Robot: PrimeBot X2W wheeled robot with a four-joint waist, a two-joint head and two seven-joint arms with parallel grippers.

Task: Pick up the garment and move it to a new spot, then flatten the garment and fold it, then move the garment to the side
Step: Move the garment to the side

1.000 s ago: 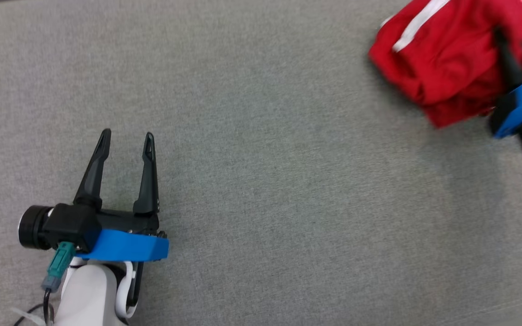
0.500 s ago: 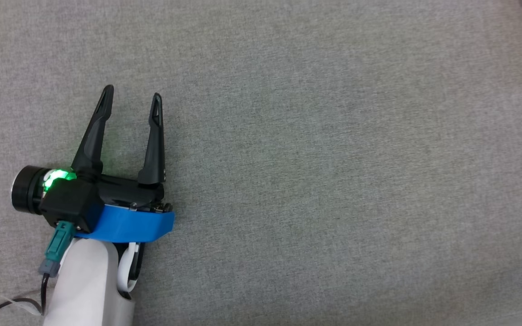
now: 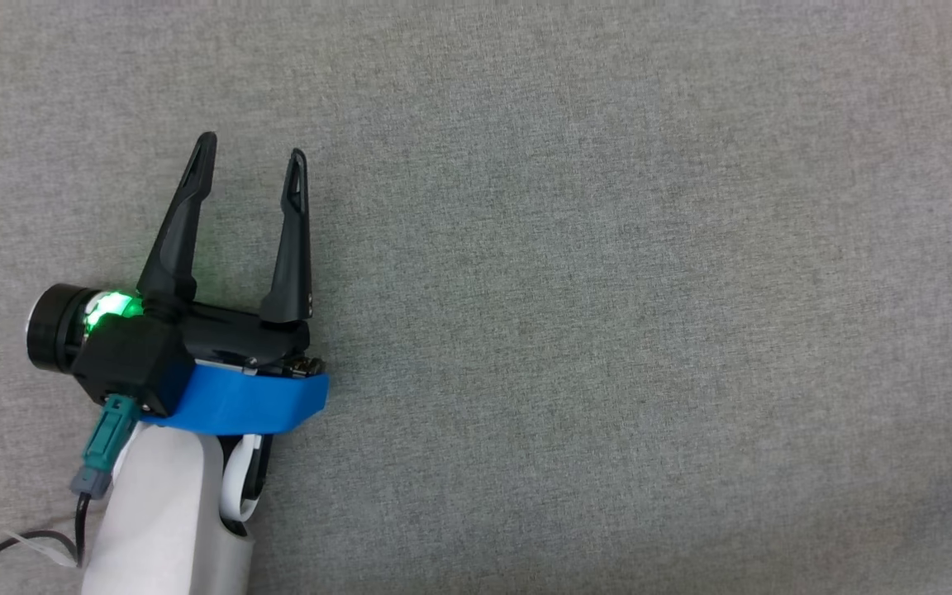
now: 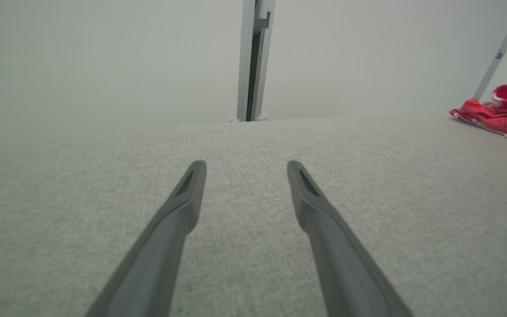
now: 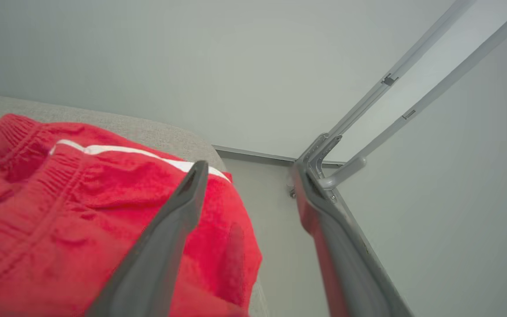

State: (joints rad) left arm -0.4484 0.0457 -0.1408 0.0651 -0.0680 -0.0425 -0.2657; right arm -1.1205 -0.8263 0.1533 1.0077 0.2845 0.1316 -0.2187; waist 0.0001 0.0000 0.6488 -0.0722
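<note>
While your left gripper sits over the grey woven fabric surface at the lower left of the head view, its two long dark fingers stand wide apart and hold nothing; you see only bare cloth between them. Just behind the fingers, on the left of the black wrist block, a small green light glows. A bright blue plastic band wraps the wrist below it, and a teal plug with a dark cable hangs beside the pale forearm.

Looking along that gripper from its own wrist camera, you see the spread fingers point across the grey surface towards a plain pale wall. An upright grey metal post stands straight ahead of the fingertips, beyond the far edge. The red cloth garment lies bunched well off to the right of these fingers, at the far right end of the surface, apart from them.

Your right gripper is spread wide too and grips nothing. The garment, with its gathered waistband and a white stripe, lies under and to the left of the left-hand finger, near the rounded end of the surface. Whether that finger touches the cloth you cannot tell. Beyond the right-hand finger, slanted grey metal frame bars rise against the wall.
</note>
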